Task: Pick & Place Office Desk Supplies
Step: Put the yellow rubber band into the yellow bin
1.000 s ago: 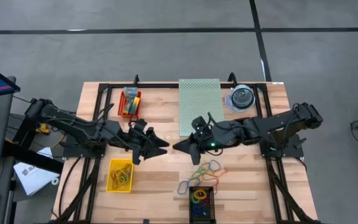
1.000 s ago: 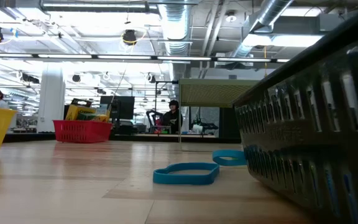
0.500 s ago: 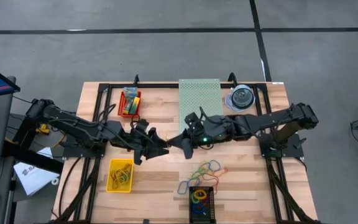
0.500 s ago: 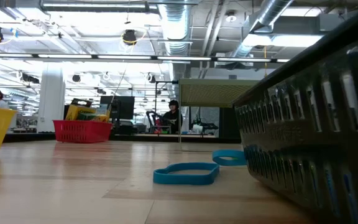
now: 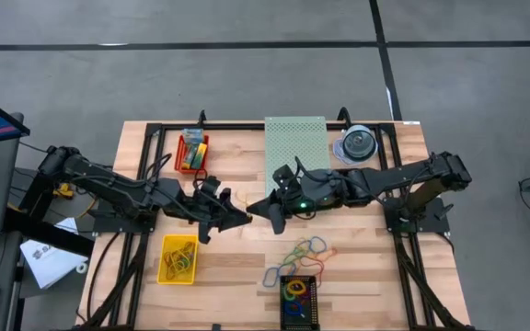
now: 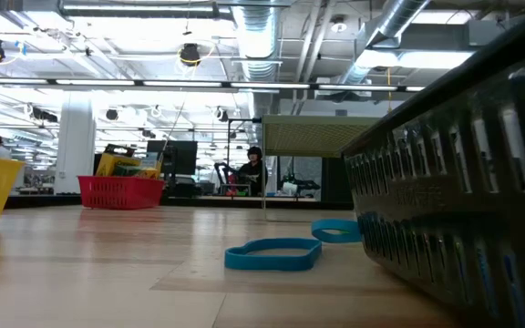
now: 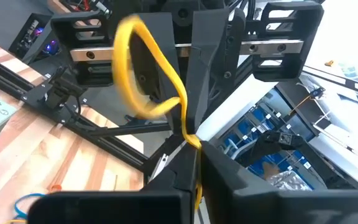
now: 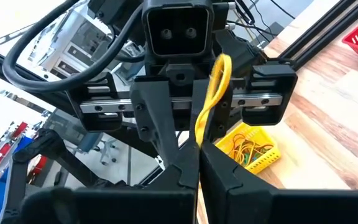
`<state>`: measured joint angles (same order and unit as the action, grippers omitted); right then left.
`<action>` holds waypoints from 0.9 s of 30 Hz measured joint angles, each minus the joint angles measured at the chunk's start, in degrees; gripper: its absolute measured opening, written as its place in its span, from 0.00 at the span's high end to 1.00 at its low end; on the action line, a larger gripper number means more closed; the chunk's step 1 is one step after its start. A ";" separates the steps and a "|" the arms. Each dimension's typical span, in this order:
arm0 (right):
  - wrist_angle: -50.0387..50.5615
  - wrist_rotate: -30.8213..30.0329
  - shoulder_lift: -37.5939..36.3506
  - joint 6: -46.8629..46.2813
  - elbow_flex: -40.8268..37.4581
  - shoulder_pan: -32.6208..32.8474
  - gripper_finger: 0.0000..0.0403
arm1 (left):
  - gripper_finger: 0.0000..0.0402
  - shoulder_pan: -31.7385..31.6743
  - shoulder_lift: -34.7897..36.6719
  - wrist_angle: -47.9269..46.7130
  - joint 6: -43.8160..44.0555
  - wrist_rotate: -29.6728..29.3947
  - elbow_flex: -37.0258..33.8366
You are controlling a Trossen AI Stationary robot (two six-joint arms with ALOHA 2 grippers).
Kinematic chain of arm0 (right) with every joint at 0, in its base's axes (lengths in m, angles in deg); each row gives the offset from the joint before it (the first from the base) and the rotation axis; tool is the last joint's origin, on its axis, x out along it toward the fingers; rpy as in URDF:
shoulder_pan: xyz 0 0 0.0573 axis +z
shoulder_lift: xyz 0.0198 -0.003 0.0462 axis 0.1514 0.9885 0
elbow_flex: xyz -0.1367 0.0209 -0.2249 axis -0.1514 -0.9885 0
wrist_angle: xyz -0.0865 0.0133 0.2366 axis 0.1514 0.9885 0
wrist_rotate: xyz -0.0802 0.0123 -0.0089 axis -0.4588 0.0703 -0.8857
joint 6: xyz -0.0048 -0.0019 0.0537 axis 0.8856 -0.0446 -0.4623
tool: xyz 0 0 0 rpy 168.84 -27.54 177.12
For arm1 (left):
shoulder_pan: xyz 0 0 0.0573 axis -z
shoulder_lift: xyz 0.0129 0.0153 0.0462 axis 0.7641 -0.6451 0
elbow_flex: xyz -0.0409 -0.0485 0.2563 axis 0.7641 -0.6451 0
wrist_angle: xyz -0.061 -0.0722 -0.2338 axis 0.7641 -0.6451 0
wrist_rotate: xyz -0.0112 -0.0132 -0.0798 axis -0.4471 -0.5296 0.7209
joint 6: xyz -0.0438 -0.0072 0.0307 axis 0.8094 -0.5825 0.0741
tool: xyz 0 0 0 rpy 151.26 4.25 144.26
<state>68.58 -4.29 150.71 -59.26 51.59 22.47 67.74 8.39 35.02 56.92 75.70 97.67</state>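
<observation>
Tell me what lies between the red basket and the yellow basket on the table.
In the high view, the left end effector and its arm cross bare wood between the red basket and the yellow basket; nothing else lies there.

light: bright, ceiling lamps | glare: overhead | blur: yellow band

Open-plan robotics lab, exposed ceiling ducts, wooden workbench, grey concrete floor
</observation>
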 joint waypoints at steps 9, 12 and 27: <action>0.00 -3.43 -0.02 0.40 0.00 1.29 0.77 | 1.00 1.07 0.65 -0.59 -1.00 -0.33 0.00; 0.07 -3.50 -0.02 0.35 0.00 1.22 0.63 | 1.00 2.29 1.36 -3.69 0.50 -0.27 0.07; 11.94 -5.87 -2.18 -2.34 0.00 0.37 0.37 | 1.00 21.46 8.58 -45.45 32.07 -0.14 0.02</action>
<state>80.51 -10.16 148.53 -61.59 51.59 22.84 89.20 16.97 -10.43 88.99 75.57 97.69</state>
